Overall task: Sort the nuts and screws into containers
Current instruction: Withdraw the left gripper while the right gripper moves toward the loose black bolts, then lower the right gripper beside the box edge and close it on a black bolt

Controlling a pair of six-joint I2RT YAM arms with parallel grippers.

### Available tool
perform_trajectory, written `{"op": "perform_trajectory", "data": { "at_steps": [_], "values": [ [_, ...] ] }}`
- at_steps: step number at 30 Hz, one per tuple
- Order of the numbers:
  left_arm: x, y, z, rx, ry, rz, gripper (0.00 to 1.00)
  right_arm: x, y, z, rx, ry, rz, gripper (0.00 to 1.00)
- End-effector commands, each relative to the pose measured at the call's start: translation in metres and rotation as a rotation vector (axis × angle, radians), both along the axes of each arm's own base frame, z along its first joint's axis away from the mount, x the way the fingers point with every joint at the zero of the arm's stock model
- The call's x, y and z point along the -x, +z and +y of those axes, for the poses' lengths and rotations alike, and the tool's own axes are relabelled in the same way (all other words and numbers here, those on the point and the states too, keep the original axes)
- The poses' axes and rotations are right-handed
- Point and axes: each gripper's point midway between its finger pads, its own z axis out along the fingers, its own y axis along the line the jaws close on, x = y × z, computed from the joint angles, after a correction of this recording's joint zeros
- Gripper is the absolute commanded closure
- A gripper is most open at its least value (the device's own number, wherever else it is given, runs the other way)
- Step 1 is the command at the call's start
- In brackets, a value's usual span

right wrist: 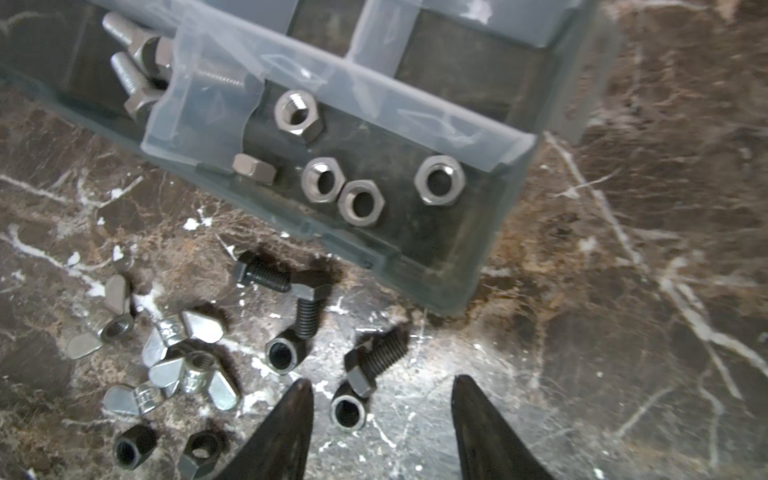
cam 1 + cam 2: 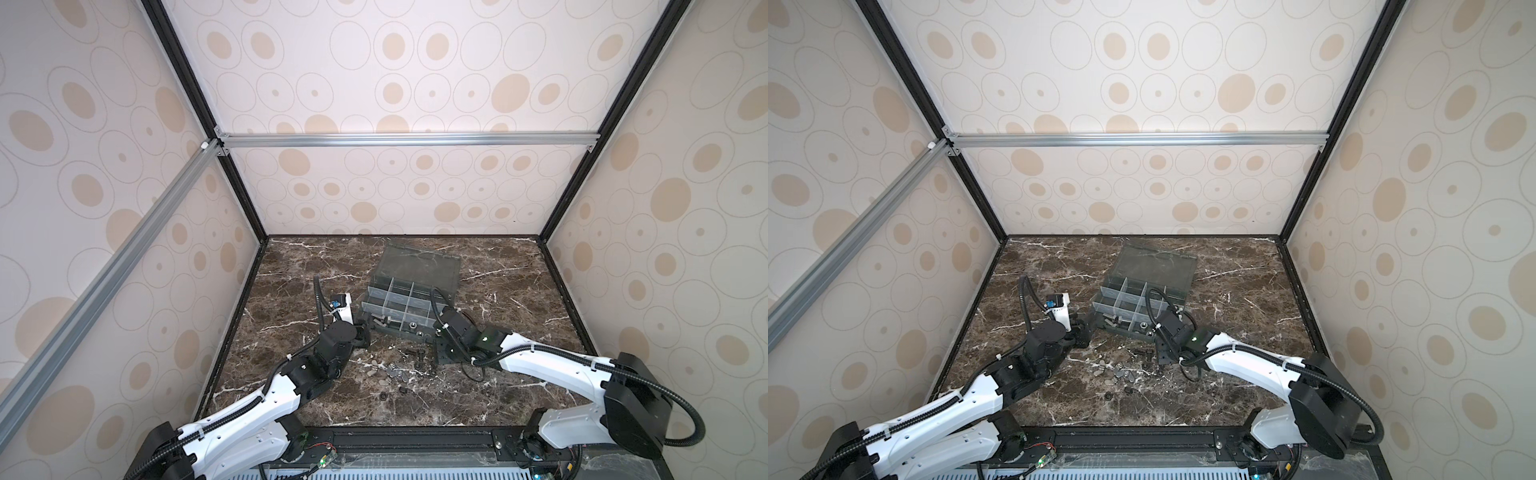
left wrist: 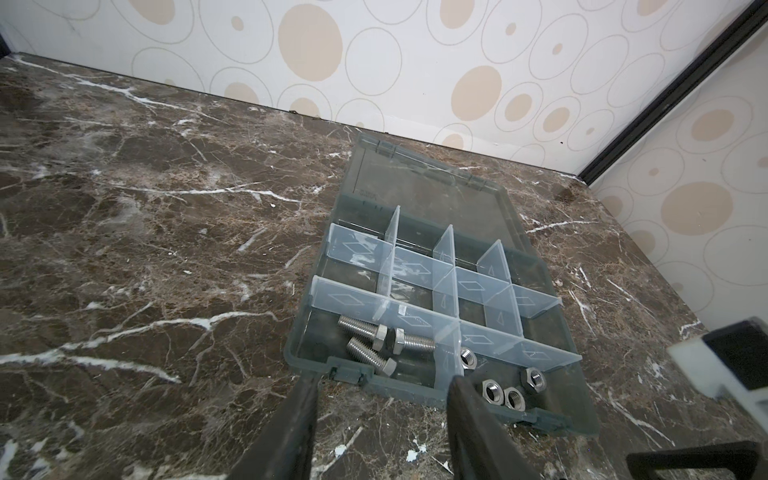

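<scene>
The smoky-grey organizer box (image 2: 415,270) lies open in both top views, its containers parted by pale dividers (image 3: 436,324). One front cell holds three silver screws (image 3: 374,340), and the cell beside it holds several silver hex nuts (image 1: 361,199). My left gripper (image 3: 383,378) stands open at the box's front rim (image 3: 415,395) with nothing between its fingers. My right gripper (image 1: 382,380) is open just above the table. A black screw (image 1: 374,361) and a black nut (image 1: 348,411) lie between its fingers, near one fingertip (image 1: 301,399). More black screws (image 1: 307,303) lie loose nearby.
Silver wing nuts (image 1: 183,361) and black nuts (image 1: 133,446) are scattered on the marble table (image 2: 519,291) in front of the box. The box's lid (image 2: 424,259) lies flat behind the cells. Patterned walls close in the table on three sides.
</scene>
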Motion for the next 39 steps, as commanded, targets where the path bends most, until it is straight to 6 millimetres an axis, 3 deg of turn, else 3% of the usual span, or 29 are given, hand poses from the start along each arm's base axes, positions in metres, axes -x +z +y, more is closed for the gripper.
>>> {"op": "perform_trajectory", "data": {
  "at_steps": [1,6,16,24,32,39],
  "values": [
    [0.002,-0.002,0.010,0.027,0.046,0.015,0.49,0.001,0.000,0.025,-0.023,0.079,0.009,0.42],
    [0.006,-0.005,0.019,0.033,0.077,0.019,0.49,0.003,-0.007,0.047,-0.005,0.159,0.031,0.42],
    [0.010,-0.007,0.026,0.046,0.094,0.016,0.48,-0.005,-0.020,0.064,0.071,0.231,0.054,0.43],
    [0.008,-0.009,0.024,0.043,0.088,0.015,0.47,-0.010,-0.022,0.079,0.142,0.410,0.045,0.49],
    [0.008,-0.014,0.020,0.050,0.077,0.031,0.47,-0.001,-0.032,0.083,0.203,0.636,0.063,0.54],
    [0.008,-0.015,0.018,0.059,0.072,0.035,0.47,-0.006,-0.043,0.081,0.279,0.678,0.084,0.60]
  ]
}}
